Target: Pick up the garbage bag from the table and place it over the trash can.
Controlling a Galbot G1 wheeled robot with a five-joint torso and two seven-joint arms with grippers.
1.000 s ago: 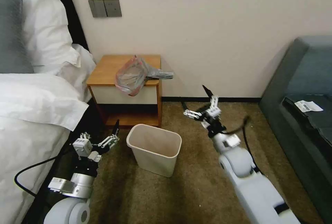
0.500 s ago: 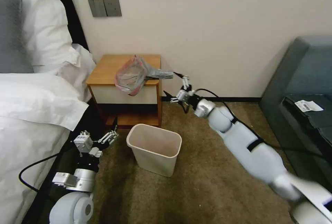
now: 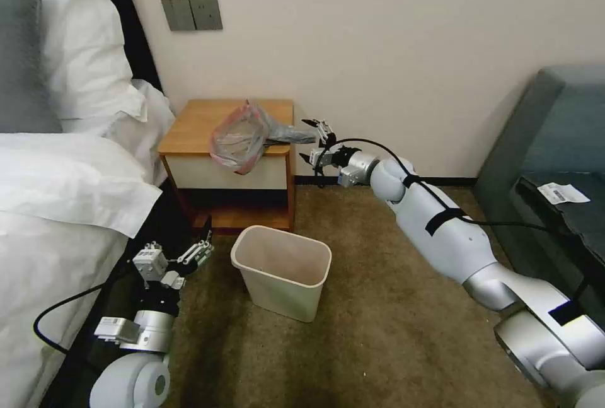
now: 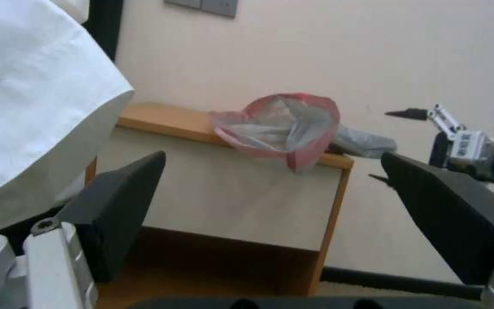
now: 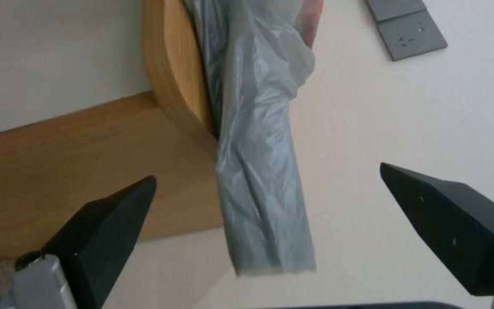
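Head view: crinkly translucent grey plastic garbage bag (image 3: 247, 137) with pink-red rim lies on orange-brown wooden nightstand (image 3: 196, 125), tail overhanging right edge. Right gripper (image 3: 313, 140) spread wide just right of tail, not touching. Left gripper (image 3: 203, 248) spread, low by bed. Cream-white rectangular plastic trash can (image 3: 282, 272) on carpet, near side of nightstand.

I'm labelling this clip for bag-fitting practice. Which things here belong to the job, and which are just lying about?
Job: garbage bag on the table; trash can; open right gripper at the bag's tail; left gripper low by the bed.
Lying about: pillows, sofa, paper slip, wall switches.
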